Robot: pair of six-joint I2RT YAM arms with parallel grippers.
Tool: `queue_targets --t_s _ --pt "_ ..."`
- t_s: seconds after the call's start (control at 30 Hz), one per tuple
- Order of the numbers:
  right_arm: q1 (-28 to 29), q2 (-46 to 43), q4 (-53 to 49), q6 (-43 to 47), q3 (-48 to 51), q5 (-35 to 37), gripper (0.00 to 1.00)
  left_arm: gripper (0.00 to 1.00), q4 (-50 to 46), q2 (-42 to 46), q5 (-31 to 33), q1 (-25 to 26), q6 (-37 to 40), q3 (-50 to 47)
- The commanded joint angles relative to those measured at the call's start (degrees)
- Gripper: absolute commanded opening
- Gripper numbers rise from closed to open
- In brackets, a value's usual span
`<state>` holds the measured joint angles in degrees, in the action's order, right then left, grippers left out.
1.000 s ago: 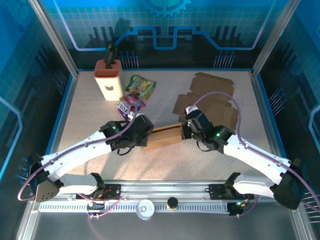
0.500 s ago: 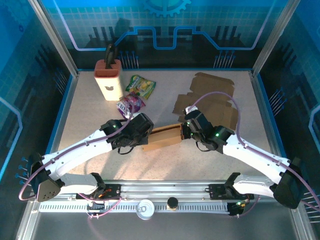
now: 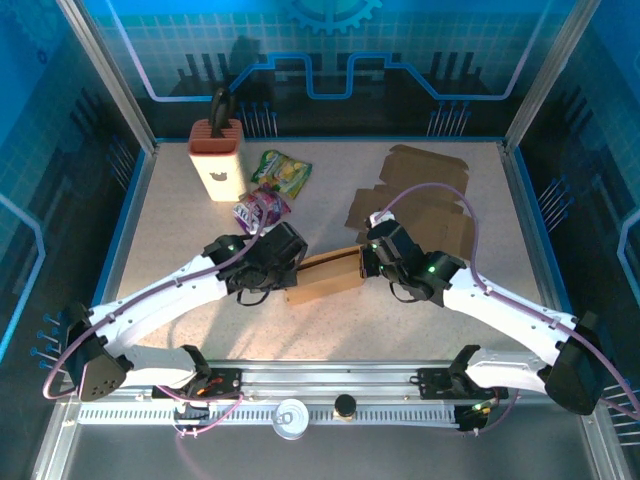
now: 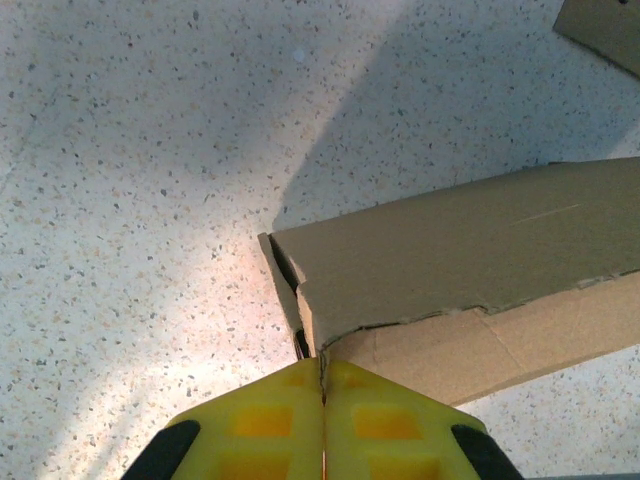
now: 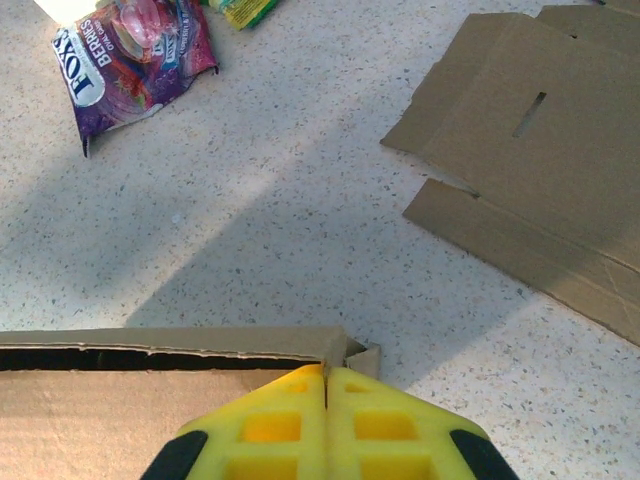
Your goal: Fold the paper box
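Observation:
The paper box (image 3: 325, 273) is a brown cardboard piece, partly folded into a long shallow shape, lying mid-table between the two arms. My left gripper (image 3: 291, 274) is shut on the wall at its left end. In the left wrist view the yellow fingertips (image 4: 322, 375) pinch a thin card edge, and the box (image 4: 460, 250) stretches away to the right. My right gripper (image 3: 365, 262) is shut on the right end. In the right wrist view the gripper (image 5: 327, 375) clamps the corner of the box (image 5: 150, 400), whose top flap stands slightly ajar.
Flat cardboard sheets (image 3: 415, 200) lie at the back right, close behind the right gripper (image 5: 540, 150). A white and red holder (image 3: 218, 160) stands at the back left. A green snack bag (image 3: 283, 172) and a purple one (image 3: 260, 208) lie near it.
The left arm has barely moved with its end of the box. The right arm has barely moved. Both grips are unchanged.

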<state>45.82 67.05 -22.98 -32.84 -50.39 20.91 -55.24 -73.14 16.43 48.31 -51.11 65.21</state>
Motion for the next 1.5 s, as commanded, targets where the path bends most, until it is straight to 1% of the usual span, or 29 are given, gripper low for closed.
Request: queue_targets --t_s 0.0,0.07,0.23,0.53,0.83,1.0,1.03,1.17,1.27,1.37,1.47 --pt "1.6 1.0 0.3 -0.7 -0.3 -1.6 0.0 0.06 3.1 -1.1 -4.9 -0.4 0.1 2.0" --pt "1.6 1.0 0.3 -0.7 -0.3 -1.6 0.0 0.02 2.9 -1.5 -5.1 -0.5 0.7 2.2" --pt "1.6 0.6 0.3 -0.7 -0.3 -1.2 0.0 0.0 1.6 -1.4 -3.7 -0.5 1.1 1.3" --pt "1.6 0.7 0.8 -0.6 2.1 -0.8 0.0 0.0 5.3 0.2 -3.9 -0.1 1.4 -4.4" --pt "1.6 0.4 0.8 -1.0 2.7 -0.8 0.0 0.0 5.2 1.4 -1.5 1.4 0.6 -6.7" --pt "1.6 -1.8 -0.3 -3.0 3.6 -1.2 0.01 0.0 4.5 1.1 1.0 3.0 -0.7 -7.3" --pt "1.6 -2.4 -0.7 -3.5 3.9 -1.4 0.04 0.0 4.1 1.0 1.9 3.4 -1.0 -7.4" --pt "0.0 -5.0 -1.2 -6.4 5.5 -5.6 0.29 0.0 2.8 0.4 4.3 4.2 -2.3 -7.8" --pt "-0.8 -8.2 -1.6 -9.6 6.8 -7.3 0.46 0.0 2.5 0.6 5.5 4.8 -3.2 -8.2" --pt "-2.8 -11.8 0.6 -14.6 9.2 -11.5 0.58 0.0 2.2 1.0 6.5 5.1 -3.5 -8.2" --pt "-4.1 -15.1 2.8 -21.7 11.2 -13.3 0.7 0.0 1.7 1.3 7.1 5.4 -3.5 -7.8"
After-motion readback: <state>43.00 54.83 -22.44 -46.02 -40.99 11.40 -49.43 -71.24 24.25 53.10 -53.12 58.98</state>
